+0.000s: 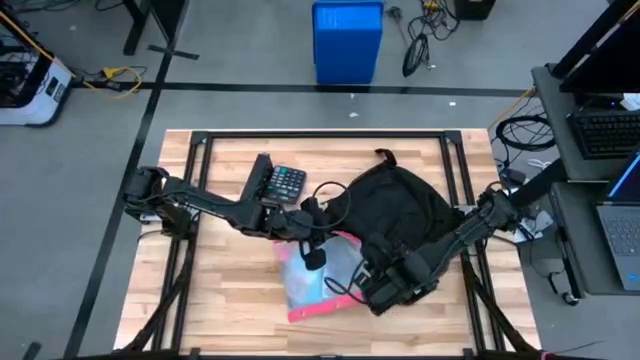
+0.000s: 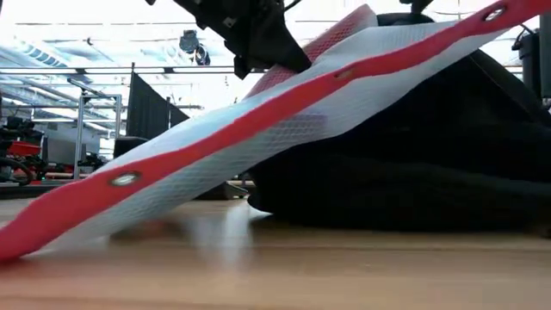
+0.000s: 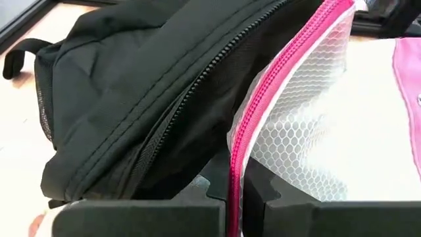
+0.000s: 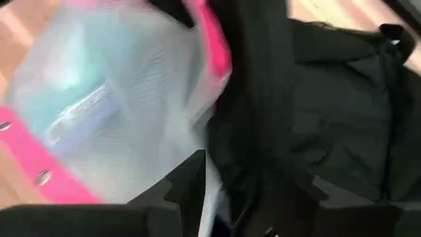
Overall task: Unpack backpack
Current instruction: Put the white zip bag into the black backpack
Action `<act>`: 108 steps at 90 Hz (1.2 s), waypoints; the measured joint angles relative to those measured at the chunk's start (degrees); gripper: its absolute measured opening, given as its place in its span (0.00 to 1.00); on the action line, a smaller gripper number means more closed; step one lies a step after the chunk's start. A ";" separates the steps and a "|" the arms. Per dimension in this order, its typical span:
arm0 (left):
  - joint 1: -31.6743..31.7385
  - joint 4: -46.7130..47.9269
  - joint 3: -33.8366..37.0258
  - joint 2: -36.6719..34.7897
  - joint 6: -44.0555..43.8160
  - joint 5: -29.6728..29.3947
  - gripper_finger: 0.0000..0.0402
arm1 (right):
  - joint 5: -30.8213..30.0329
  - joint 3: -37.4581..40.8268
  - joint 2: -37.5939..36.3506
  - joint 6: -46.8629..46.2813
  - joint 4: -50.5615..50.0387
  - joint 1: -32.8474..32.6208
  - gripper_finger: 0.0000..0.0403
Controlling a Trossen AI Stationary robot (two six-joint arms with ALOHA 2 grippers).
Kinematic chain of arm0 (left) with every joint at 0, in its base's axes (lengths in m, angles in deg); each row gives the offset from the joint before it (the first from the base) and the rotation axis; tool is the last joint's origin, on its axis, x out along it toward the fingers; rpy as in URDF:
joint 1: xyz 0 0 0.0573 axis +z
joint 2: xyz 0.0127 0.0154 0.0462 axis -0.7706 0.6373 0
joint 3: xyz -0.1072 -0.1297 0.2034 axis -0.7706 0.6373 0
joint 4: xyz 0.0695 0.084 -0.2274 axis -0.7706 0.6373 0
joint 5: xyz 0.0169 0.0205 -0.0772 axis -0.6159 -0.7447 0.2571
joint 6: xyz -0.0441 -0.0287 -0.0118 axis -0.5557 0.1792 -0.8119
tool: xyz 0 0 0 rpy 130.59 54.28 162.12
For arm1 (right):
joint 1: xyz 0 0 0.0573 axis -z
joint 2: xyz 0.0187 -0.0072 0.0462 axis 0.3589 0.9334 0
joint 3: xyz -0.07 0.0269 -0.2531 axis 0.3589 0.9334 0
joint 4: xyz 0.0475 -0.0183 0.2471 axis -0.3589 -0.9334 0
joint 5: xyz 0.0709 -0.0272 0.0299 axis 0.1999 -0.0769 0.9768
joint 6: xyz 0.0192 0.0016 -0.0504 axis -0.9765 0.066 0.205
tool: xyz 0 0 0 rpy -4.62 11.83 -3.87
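Left gripper (image 3: 235,197): fingers closed on the pink zipper edge of the clear mesh pouch (image 3: 309,145). Your pinch is right on the seam, with the backpack (image 3: 145,99) just beside it, its open zipper mouth lying against the pouch.

Right gripper (image 1: 385,280): it sits at the backpack's near edge, touching the fabric where the pouch comes out. In its wrist view black cloth runs between the fingers; it looks clamped on the backpack, though the contact is blurred, so treat that as likely, not certain.

Step in hand, as I judge it: drawing the pouch out of the bag. Most of the pouch lies out on the table (image 1: 220,310), tilted up at the gripper end and down on the wood at the far corner; its upper end is still at the bag mouth.

Next move calls for you to pull the left gripper away from the backpack, along the pouch's length, while the right one pins the bag so it doesn't drag.

Room: open wood lies on the near side of the left gripper. The calculator (image 1: 285,183) is near on its far side, behind the forearm; keep your elbow off it. The two grippers are close together, so mind the gap.
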 joint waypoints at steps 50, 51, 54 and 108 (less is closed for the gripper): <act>-0.34 1.66 0.13 0.11 0.28 0.03 0.00 | 0.91 9.64 0.00 10.79 0.48 6.70 0.11; -0.34 1.64 0.13 0.11 0.28 0.03 0.00 | 0.91 9.57 0.00 11.04 0.42 6.70 0.09; -0.34 1.57 0.13 0.11 0.21 0.05 0.00 | 0.81 9.30 0.06 11.65 0.19 6.68 0.05; -8.19 -4.95 0.10 -15.85 7.21 -16.81 0.00 | -14.65 3.08 -5.08 10.49 -0.14 5.23 0.00</act>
